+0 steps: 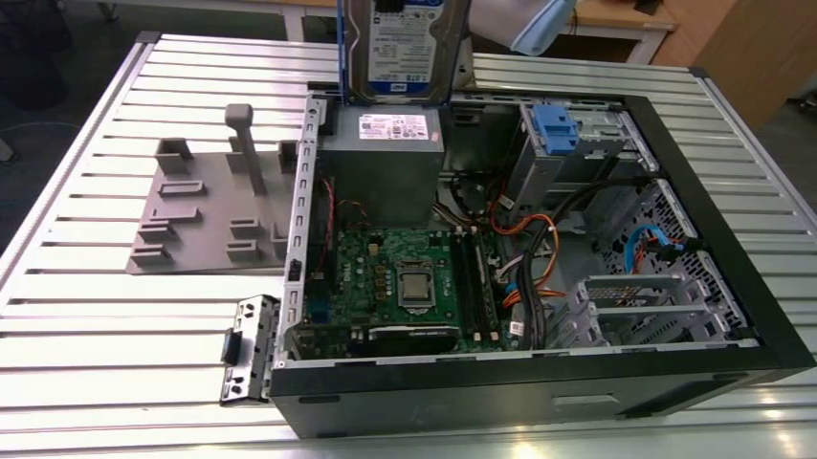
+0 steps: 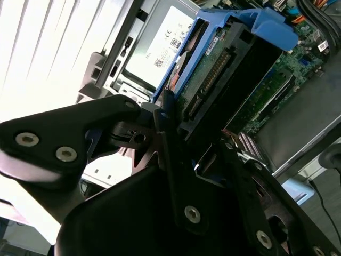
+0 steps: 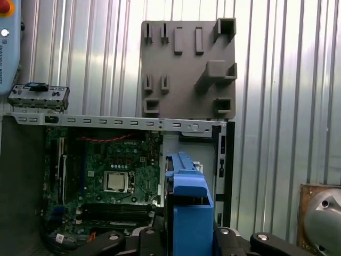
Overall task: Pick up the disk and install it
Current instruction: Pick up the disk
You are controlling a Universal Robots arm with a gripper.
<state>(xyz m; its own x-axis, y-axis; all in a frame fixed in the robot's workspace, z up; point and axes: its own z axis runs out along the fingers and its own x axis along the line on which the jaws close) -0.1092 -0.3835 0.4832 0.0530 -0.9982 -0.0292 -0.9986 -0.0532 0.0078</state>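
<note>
The disk [image 1: 402, 48] hangs upright above the far edge of the open computer case [image 1: 715, 287], over the grey power supply box [image 1: 383, 153]; its white-and-blue label faces the exterior camera. In the second wrist view my gripper [image 2: 194, 125] is shut on the disk [image 2: 213, 74], black fingers [image 2: 169, 138] pressing its sides, with the circuit-board face and blue carrier frame [image 2: 250, 24] showing. In the first wrist view the disk [image 3: 187, 197] shows edge-on as a blue frame, held by the gripper [image 3: 189, 237] above the case interior.
Inside the case lie the motherboard [image 1: 396, 277], cables [image 1: 537, 249] and a metal drive bay with a blue tab [image 1: 552, 124] at the far side. A grey fixture plate [image 1: 205, 206] with upright posts rests on the slatted table [image 1: 102, 325], on the exterior view's left.
</note>
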